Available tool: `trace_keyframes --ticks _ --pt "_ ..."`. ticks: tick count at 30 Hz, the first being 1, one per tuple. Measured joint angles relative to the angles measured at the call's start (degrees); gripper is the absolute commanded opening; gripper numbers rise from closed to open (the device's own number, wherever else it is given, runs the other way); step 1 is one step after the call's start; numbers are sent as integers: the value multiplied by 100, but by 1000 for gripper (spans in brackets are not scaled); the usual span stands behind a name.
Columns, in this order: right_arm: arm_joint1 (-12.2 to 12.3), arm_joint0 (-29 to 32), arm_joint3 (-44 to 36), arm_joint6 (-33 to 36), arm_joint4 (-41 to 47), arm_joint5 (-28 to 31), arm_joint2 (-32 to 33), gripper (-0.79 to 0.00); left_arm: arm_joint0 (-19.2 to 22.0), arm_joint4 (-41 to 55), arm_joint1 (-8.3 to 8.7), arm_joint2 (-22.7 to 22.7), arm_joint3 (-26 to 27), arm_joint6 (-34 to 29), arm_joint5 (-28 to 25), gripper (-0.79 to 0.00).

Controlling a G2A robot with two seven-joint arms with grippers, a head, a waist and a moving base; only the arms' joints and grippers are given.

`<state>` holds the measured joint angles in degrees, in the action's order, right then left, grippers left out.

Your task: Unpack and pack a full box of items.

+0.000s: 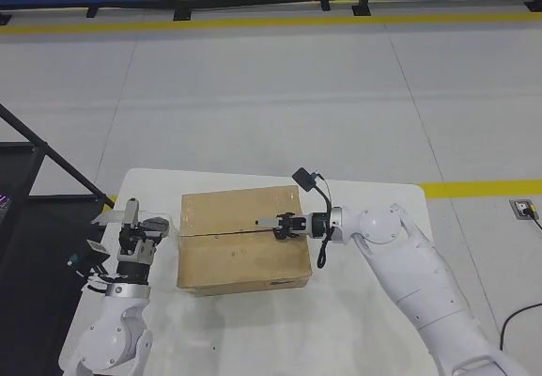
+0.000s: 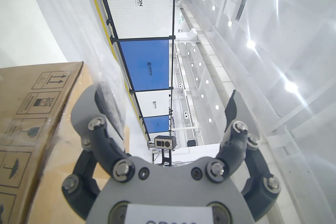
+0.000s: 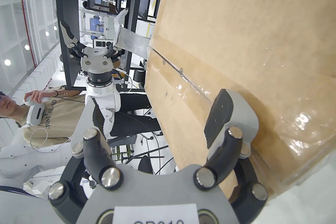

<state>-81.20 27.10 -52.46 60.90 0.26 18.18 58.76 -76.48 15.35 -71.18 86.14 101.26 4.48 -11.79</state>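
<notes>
So at this point the box (image 1: 242, 240) was shut, sitting on the table (image 1: 346, 310) right under my right claw (image 3: 160, 109) and just beside my left claw (image 2: 166, 99). The right claw was spread wide with nothing in it, lying low over the lid, one finger (image 3: 218, 114) touching or nearly touching the cardboard next to the middle seam (image 3: 170, 66). The left claw was wide open and empty too, pointing up along the box's end wall. A loose strip of tape (image 3: 131, 41) stuck up off the far end of the seam, close to a left claw finger. Couldn't tell if it was stuck to the pad.

My read: a full box would be heavy, and the glossy tape on the lid looked slippery, so no lifting it from the top. I'd pinch that loose tape end, peel it along the seam, then take the flaps by their free edges, since the cardboard bends there
</notes>
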Motion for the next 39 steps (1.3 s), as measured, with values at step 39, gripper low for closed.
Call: trace_keyframes --ticks 39 --pt "66 49 20 -75 168 108 -124 0 68 -1421 -204 -727 149 164 67 0"
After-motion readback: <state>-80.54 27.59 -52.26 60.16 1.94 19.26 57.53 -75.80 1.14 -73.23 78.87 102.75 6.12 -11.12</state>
